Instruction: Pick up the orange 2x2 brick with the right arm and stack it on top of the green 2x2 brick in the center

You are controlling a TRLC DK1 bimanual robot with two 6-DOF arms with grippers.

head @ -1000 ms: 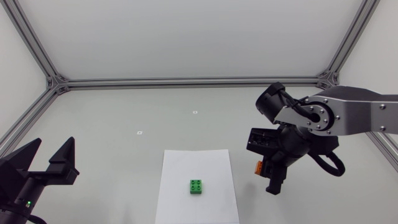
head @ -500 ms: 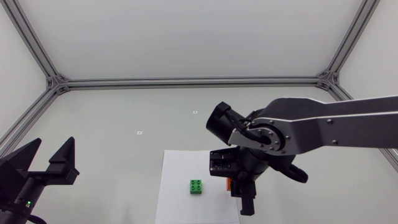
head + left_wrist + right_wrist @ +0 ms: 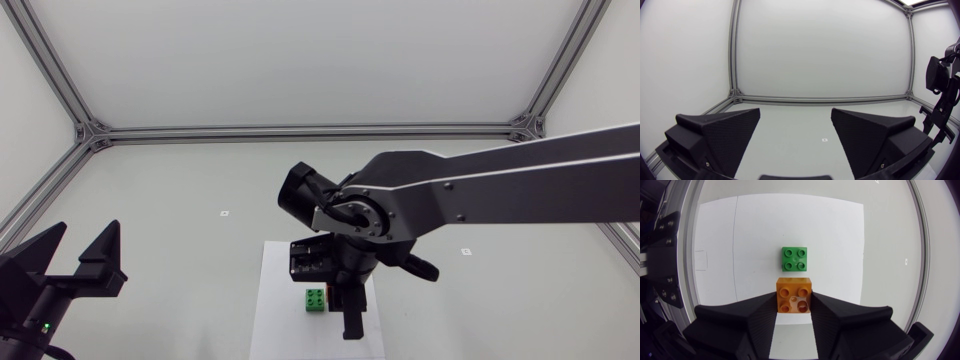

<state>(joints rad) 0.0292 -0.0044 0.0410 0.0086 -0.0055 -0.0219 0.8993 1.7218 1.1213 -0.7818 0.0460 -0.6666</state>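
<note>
The green 2x2 brick [image 3: 316, 298] [image 3: 794, 259] sits studs up on a white paper sheet [image 3: 275, 320] [image 3: 740, 240] at the table's centre. My right arm comes in from the right and ends over the sheet. Its gripper [image 3: 345, 305] [image 3: 794, 300] is shut on the orange 2x2 brick [image 3: 794, 295], one finger on each side. In the right wrist view the orange brick hangs above the sheet, just short of the green one and apart from it. My left gripper [image 3: 75, 262] [image 3: 796, 145] stands open and empty at the table's left front.
Small marker squares lie on the table behind the sheet [image 3: 225, 213] [image 3: 313, 181] and to its right [image 3: 464, 250]. Aluminium frame rails [image 3: 300, 132] run along the back and side edges.
My right arm has swung left from the right side of the table to over the paper, carrying the orange brick close to the green one. The left arm has not moved.
</note>
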